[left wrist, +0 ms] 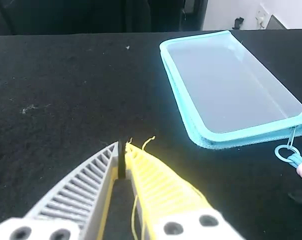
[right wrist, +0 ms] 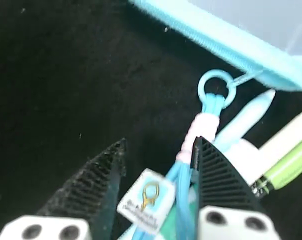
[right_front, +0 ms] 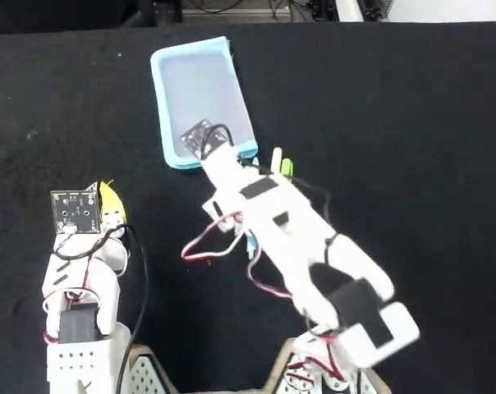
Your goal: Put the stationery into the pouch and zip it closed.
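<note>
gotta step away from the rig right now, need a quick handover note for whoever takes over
Left gripper: shut, empty, over the bare table off to one side of the pouch.
Right gripper: open at the pouch's corner, with the zip pull strap lying between its jaws, not clamped.
Things: the pouch lies flat. The pens lie outside it on the table, beside the strap.
Done: nothing packed yet, as far as can be seen.
Left: get the pens in, then zip it closed. Whether the zip is open now cannot be told.
</note>
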